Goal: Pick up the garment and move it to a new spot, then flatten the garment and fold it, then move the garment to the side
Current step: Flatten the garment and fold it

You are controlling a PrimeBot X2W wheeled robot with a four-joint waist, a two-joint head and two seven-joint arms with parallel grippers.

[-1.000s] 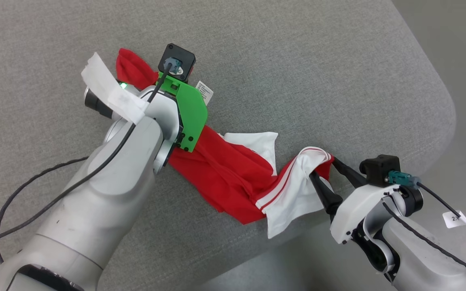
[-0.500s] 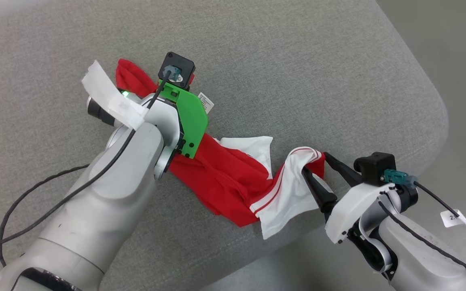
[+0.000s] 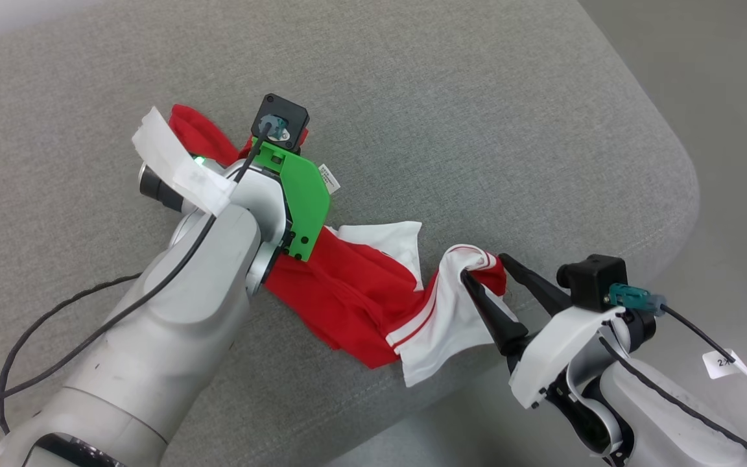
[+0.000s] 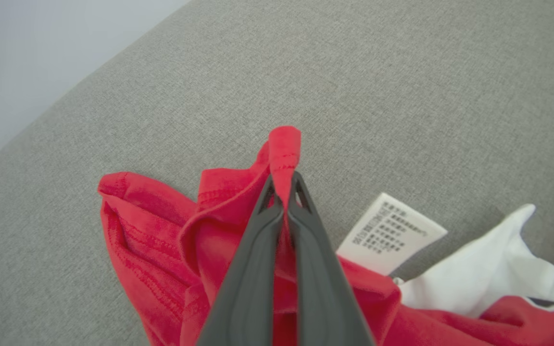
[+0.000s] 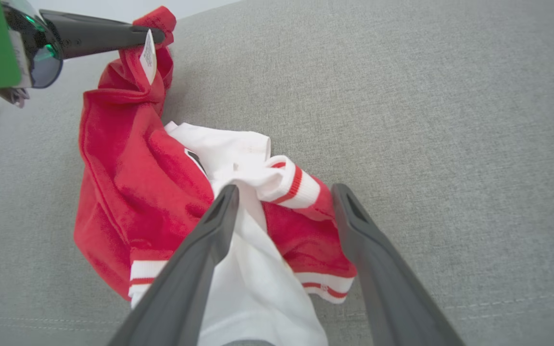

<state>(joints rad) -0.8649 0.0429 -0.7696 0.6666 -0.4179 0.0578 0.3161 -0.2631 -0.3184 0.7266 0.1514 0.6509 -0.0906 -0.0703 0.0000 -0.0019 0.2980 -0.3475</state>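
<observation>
Garment [image 3: 347,292] on my head view lies as a twisted rope of red and white cloth on the grey cushion [image 3: 477,130]. Its long axis runs on a diagonal from the upper left of the frame down to the lower right. The all-red end points to the upper left. The white end, with its red stripes, points to the lower right and ends at my open right gripper. A white care label [image 3: 329,177] sticks out of the red part near the middle of the frame.

On my left wrist view, the left gripper [image 4: 284,192] has its fingers pressed together on a hem of red cloth. A small tab of the hem pokes up past the tips in the centre of the frame, and the rest of the garment bunches below and to both sides of the fingers.

My right gripper [image 3: 484,269] sits at the lower right of the head view with its fingers spread wide. On the right wrist view, the striped white fold lies between the two tips, with one finger lying on white cloth and the other alongside the red. I see nothing pinched there. The garment's bulk stretches away from this gripper to the upper left of that frame.
</observation>
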